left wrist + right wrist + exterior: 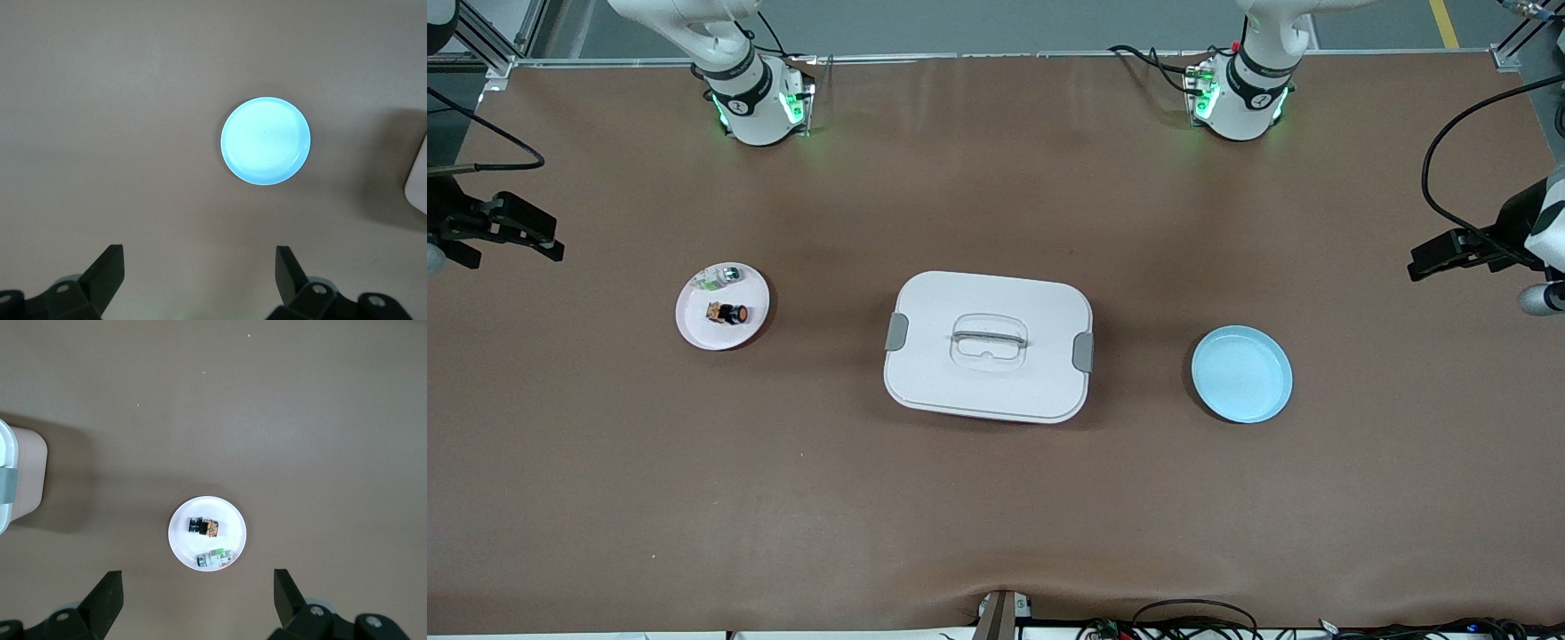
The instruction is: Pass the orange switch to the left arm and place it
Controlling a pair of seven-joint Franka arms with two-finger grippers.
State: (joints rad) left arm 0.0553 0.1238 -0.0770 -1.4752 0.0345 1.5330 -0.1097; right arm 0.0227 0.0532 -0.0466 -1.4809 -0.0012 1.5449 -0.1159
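Note:
The orange switch point(729, 314) lies on its side on a small white plate point(698, 335) toward the right arm's end of the table. It also shows in the right wrist view point(205, 528) on that plate point(181, 540). The box point(934, 356) stands shut in the middle of the table, between the two plates. My right gripper point(198, 580) is open and empty, high over the table beside the white plate. My left gripper point(199, 257) is open and empty, high over the table near a light blue plate point(265, 141).
A tiny silver-and-green part point(723, 277) shares the white plate, farther from the front camera than the switch. The empty light blue plate point(1242, 373) sits toward the left arm's end. The box's edge shows in both wrist views point(10, 487) point(419, 180).

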